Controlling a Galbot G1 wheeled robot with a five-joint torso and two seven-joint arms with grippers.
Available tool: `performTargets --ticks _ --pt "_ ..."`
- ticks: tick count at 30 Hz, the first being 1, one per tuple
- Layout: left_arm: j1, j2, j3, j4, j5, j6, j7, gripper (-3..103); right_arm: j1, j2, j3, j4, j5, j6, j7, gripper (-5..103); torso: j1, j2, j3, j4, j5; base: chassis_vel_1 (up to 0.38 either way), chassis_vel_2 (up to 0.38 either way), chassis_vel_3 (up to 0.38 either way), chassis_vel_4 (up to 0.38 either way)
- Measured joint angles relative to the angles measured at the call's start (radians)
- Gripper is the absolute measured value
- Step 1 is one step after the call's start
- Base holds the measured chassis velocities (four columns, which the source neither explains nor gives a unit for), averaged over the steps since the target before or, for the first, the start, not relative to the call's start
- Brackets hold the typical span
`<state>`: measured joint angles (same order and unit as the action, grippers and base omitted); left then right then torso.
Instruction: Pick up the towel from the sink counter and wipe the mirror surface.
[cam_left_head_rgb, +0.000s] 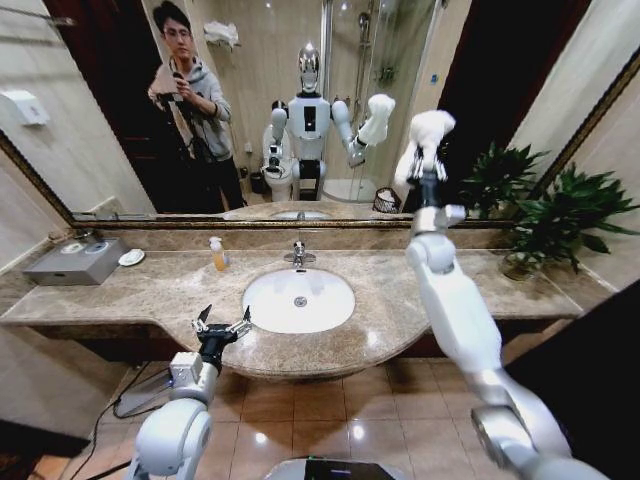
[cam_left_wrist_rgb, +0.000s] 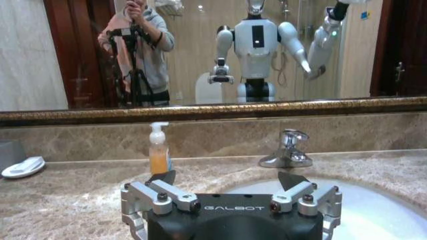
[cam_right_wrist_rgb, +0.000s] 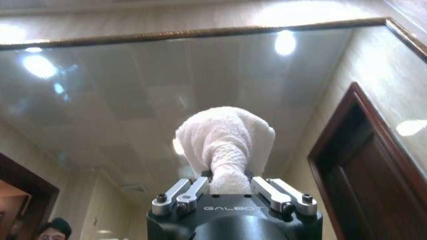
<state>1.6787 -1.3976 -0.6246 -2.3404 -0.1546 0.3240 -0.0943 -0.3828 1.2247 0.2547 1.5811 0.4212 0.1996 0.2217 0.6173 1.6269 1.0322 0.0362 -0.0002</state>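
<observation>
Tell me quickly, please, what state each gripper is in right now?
Left gripper: open, holding nothing, above the sink counter.
Right gripper: shut on the towel, raised at the mirror.

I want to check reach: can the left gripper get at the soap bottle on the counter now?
Probably yes. The left gripper is open and low at the counter's front edge; bare sink counter lies between it and the soap bottle.

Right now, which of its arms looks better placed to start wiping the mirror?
The right one. Its end effector is raised in front of the mirror and already clamps the towel. The left end effector sits low at the sink counter edge, open and empty.
</observation>
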Motion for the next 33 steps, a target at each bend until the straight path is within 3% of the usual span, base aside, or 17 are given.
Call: performTargets --ticks 11,21,22,24,33 --pt "0.0 0.0 0.0 0.0 0.0 0.0 0.0 100 -0.035 -0.02 -0.006 0.036 0.015 -0.019 -0.015 19 0.0 0.0 0.0 0.0 0.0001 -0.055 0.049 0.058 -0.061" --pt "0.0 0.0 0.0 0.0 0.0 0.0 0.0 100 -0.046 -0.033 -0.008 0.087 0.024 -0.02 -0.014 19 0.0 0.0 0.0 0.0 0.0007 -0.206 0.199 0.215 -0.194" --pt "0.0 0.0 0.0 0.0 0.0 0.0 0.0 100 -0.046 -0.034 -0.008 0.099 0.024 -0.019 -0.014 19 0.0 0.0 0.0 -0.0004 -0.0005 -0.265 0.25 0.238 -0.267" --pt "0.0 0.0 0.0 0.0 0.0 0.0 0.0 100 -0.042 -0.035 -0.008 0.13 0.022 -0.016 -0.015 19 0.001 0.0 0.0 0.0 0.0008 -0.243 0.229 0.205 -0.258" --pt "0.0 0.0 0.0 0.0 0.0 0.0 0.0 100 0.029 -0.027 0.01 0.15 -0.014 -0.018 -0.014 19 0.0 0.0 0.0 0.0 0.0003 -0.103 0.108 0.048 -0.065"
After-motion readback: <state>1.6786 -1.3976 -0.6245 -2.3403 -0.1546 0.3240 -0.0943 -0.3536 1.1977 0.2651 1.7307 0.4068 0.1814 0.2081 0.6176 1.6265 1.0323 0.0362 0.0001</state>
